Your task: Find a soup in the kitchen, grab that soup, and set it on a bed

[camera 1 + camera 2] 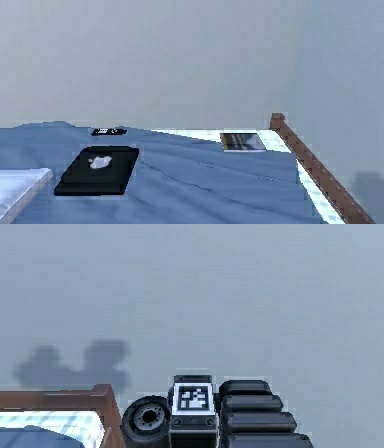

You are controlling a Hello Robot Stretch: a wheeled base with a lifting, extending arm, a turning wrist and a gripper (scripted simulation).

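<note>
One laptop (97, 171) lies on the bed (220, 185); cannot tell whether gripper (148, 422) holds anything.

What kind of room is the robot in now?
Most likely a bedroom: a blue-covered bed with a wooden side rail, a closed black laptop lying on it, and a plain wall behind.

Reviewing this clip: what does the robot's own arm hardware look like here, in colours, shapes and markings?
The arm is a black bar of stacked, round-edged segments, ribbed like steps. At its left sits a white square tag with black block marks, set in a dark frame. Left of that is a black round housing with a ringed face, probably the gripper's body.
</note>
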